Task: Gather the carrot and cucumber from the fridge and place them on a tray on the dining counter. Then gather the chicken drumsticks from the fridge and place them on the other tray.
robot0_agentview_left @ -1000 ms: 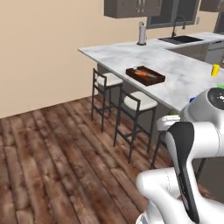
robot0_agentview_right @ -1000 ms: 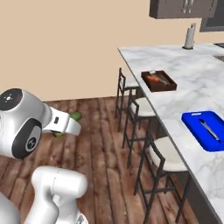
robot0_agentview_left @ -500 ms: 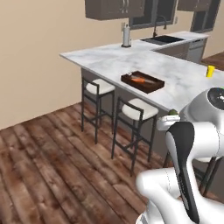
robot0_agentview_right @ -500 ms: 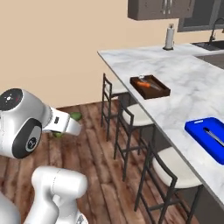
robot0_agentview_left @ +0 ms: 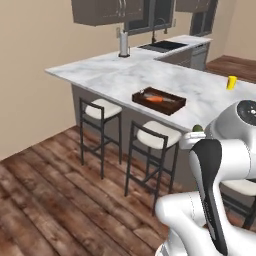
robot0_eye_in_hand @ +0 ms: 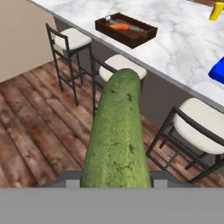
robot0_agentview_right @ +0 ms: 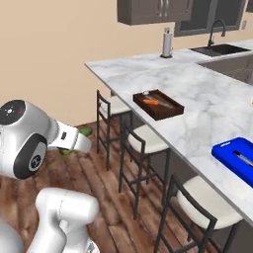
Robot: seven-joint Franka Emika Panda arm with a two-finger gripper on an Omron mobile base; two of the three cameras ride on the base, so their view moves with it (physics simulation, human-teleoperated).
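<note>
Fingers: barely visible at the bottom of the hand view, hidden under the cucumber [robot0_eye_in_hand: 117,131], which rises between them and lies crosswise to the gripper [robot0_eye_in_hand: 116,181] axis. Judged clamped on the cucumber, around the middle of its length. In the right base view green pokes out on both sides of the white hand.

Task items: carrot [robot0_eye_in_hand: 120,26] already lies in the brown tray [robot0_eye_in_hand: 144,38] on the dining counter [robot0_agentview_left: 125,75], alongside a thin grey item I cannot identify. Blue tray [robot0_agentview_right: 232,147] sits further right along the same counter, with something pale on it. Cucumber belongs in the brown tray.

Risks:
- Grip is nearer the middle, with an end sticking out on each side of the hand. A quick swing or stop could lever it loose; it would drop to the wood floor [robot0_agentview_left: 45,200].
- Either free end could strike the counter edge or the tray wall if the hand comes in low, and shove the tray.
- Set down on the carrot, it may roll.

Edges and room:
- Counter edge overhangs a row of white-seated stools [robot0_agentview_left: 154,132]; these limit how close the base can get, so a long reach is likely.
- Marble around the brown tray is bare on all sides.
- Yellow cup [robot0_agentview_left: 231,82] stands well to the far right, paper-towel roll [robot0_agentview_left: 123,44] and sink [robot0_agentview_left: 162,46] at the far end, all well apart from the tray.
- Approach from above looks free.
</note>
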